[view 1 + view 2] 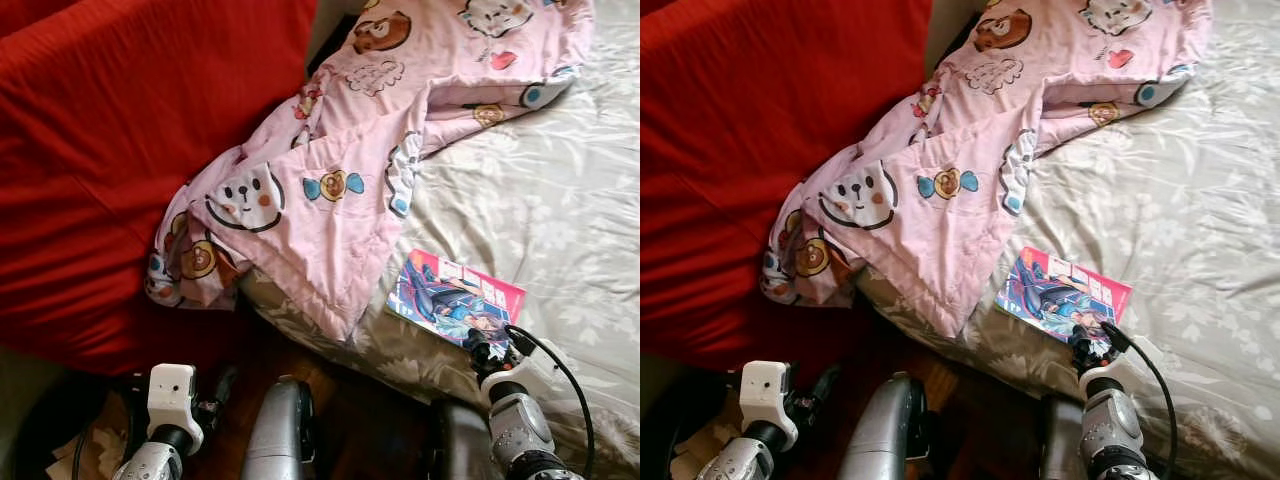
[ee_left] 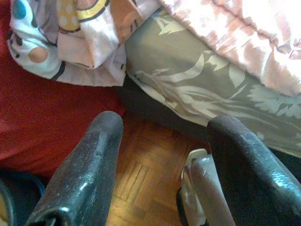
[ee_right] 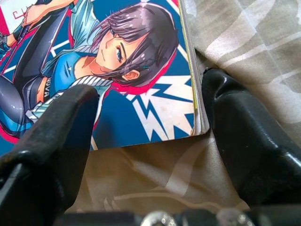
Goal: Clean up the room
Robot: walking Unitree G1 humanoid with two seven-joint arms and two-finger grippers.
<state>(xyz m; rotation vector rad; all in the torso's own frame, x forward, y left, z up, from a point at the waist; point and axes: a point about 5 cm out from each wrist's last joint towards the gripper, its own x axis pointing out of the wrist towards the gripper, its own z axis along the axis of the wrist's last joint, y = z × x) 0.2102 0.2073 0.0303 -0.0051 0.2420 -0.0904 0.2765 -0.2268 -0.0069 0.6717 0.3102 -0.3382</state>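
Note:
A comic book (image 1: 455, 297) with a dark-haired figure on its blue and pink cover (image 3: 127, 56) lies flat on the bed near the front edge. My right gripper (image 1: 490, 350) is open at the book's near corner. One finger (image 3: 61, 122) rests over the cover and the other (image 3: 240, 127) sits on the sheet beside the book's edge. A pink cartoon-print blanket (image 1: 340, 170) lies crumpled across the bed and hangs over its corner. My left gripper (image 2: 162, 127) hangs open low over the wooden floor (image 2: 141, 174), below the blanket's hanging end.
The bed has a beige floral sheet (image 1: 540, 200). A large red cloth (image 1: 110, 150) covers the left side down to the floor. Crumpled light paper (image 1: 95, 450) lies in a dark object at the lower left.

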